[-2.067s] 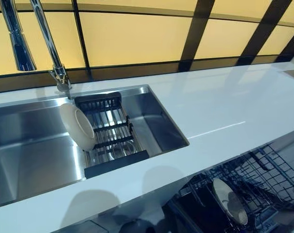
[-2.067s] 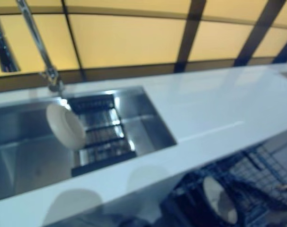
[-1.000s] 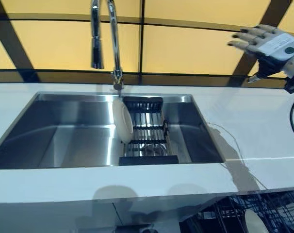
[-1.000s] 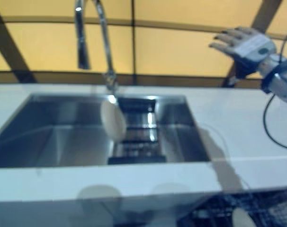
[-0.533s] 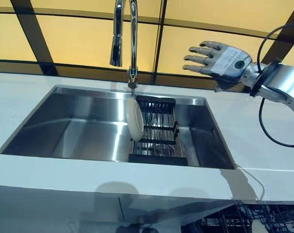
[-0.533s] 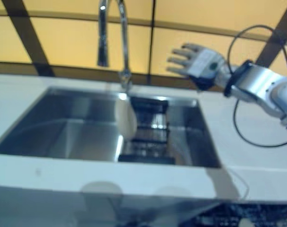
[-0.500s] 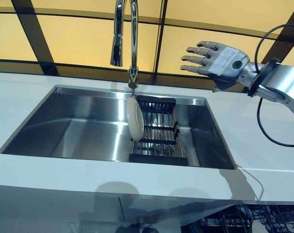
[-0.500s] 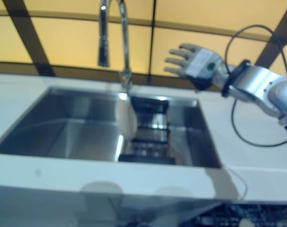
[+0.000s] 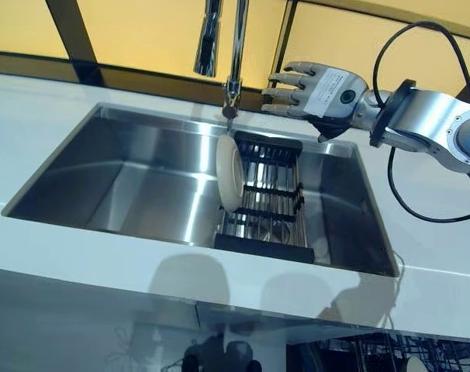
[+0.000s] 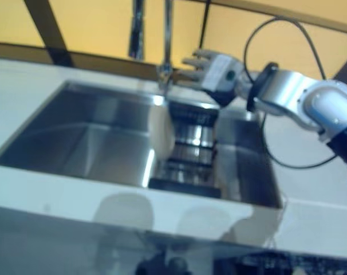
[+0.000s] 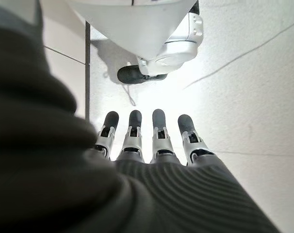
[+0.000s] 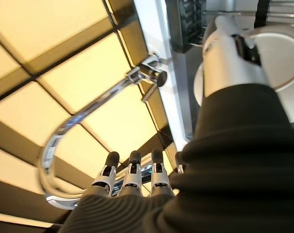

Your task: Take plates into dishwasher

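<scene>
A white plate [image 9: 229,177] stands on edge at the left end of a black dish rack [image 9: 267,203] inside the steel sink [image 9: 119,174]. My right hand [image 9: 322,90] hovers open over the sink's back rim, just right of the faucet [image 9: 236,54], above and behind the plate and not touching it. In the right wrist view the plate [image 12: 283,56] shows beyond the thumb, with the fingers [image 12: 132,174] straight. My left hand [image 11: 159,138] appears only in its own wrist view, fingers straight, hanging over the floor and holding nothing.
A white counter [image 9: 444,256] surrounds the sink. The dark wire rack of the dishwasher [image 9: 390,353] shows below the counter's front edge at the lower right. Yellow panels with dark frames back the counter.
The camera has shifted, so the whole scene moved in view. My right hand has come left and higher, from beside the sink to above its back rim near the faucet.
</scene>
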{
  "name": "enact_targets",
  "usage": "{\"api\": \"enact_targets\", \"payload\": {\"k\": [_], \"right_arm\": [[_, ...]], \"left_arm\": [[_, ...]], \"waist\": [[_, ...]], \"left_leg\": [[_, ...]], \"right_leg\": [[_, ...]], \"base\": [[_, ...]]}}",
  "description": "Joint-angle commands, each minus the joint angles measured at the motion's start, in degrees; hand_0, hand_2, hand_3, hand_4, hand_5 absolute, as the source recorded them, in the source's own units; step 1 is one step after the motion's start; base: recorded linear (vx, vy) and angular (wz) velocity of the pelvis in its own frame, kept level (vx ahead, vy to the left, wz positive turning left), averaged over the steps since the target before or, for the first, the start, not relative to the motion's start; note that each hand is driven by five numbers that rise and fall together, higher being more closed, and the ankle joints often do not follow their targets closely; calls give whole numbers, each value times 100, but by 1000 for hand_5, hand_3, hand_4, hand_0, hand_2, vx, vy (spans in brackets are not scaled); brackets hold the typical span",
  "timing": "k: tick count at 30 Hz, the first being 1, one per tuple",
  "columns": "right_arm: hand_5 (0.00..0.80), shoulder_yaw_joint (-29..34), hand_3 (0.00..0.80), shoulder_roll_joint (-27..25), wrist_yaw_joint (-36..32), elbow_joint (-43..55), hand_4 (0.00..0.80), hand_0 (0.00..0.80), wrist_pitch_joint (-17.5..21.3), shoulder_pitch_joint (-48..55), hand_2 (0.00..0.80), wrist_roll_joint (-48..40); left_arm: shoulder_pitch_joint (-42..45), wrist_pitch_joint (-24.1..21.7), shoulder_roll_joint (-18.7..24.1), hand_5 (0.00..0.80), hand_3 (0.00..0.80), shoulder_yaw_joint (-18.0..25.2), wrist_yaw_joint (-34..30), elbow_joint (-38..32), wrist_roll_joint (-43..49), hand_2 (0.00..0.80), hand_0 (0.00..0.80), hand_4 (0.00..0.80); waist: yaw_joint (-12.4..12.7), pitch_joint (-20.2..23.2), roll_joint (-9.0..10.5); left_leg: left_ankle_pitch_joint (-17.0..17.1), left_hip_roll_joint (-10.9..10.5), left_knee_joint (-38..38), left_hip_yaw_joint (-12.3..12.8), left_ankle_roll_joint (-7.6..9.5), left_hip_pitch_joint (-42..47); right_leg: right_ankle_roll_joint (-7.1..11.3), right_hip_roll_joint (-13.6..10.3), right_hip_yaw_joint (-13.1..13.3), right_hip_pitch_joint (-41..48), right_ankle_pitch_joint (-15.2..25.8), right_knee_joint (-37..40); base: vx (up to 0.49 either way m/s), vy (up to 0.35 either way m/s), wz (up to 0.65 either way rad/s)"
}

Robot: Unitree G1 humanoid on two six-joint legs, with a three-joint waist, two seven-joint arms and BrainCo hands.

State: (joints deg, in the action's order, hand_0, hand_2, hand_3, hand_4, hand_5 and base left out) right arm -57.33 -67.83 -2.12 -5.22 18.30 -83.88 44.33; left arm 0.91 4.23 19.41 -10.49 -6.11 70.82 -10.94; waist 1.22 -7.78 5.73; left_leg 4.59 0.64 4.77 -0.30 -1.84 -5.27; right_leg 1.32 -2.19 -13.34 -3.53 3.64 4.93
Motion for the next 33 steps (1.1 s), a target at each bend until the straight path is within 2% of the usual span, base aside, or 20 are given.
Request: {"api": "enact_targets", "payload": {"k": [1, 17, 33], "right_arm": [[0, -317, 0, -34, -31, -67, 0, 0, -486, -871, 0, -126], [0, -442, 0, 232, -111, 85, 0, 0, -770, -1054, 0, -427], [0, -258, 0, 366, -583, 346, 0, 0, -686, -842, 0, -291]], "left_arm": [[-147, -24, 271, 0, 0, -86, 59, 18, -287, 0, 0, 0], [-229, -135, 353, 0, 0, -69, 138, 66, -366, 0, 0, 0], [-240, -193, 428, 0, 0, -47, 116, 71, -339, 0, 0, 0]], "waist": [[247, -161, 185], [414, -461, 367], [491, -544, 531]], "left_leg": [[-180, -153, 23, 188, 104, -117], [-184, -191, 23, -39, 140, -259], [-251, -169, 23, -65, 144, -217]], "right_leg": [[228, 159, 109, 19, -212, 7], [258, 93, -56, -85, -187, 7], [295, 86, -131, -49, -198, 7]], "base": [[-23, 44, 5], [-1, 17, 12], [5, 2, 3]]}}
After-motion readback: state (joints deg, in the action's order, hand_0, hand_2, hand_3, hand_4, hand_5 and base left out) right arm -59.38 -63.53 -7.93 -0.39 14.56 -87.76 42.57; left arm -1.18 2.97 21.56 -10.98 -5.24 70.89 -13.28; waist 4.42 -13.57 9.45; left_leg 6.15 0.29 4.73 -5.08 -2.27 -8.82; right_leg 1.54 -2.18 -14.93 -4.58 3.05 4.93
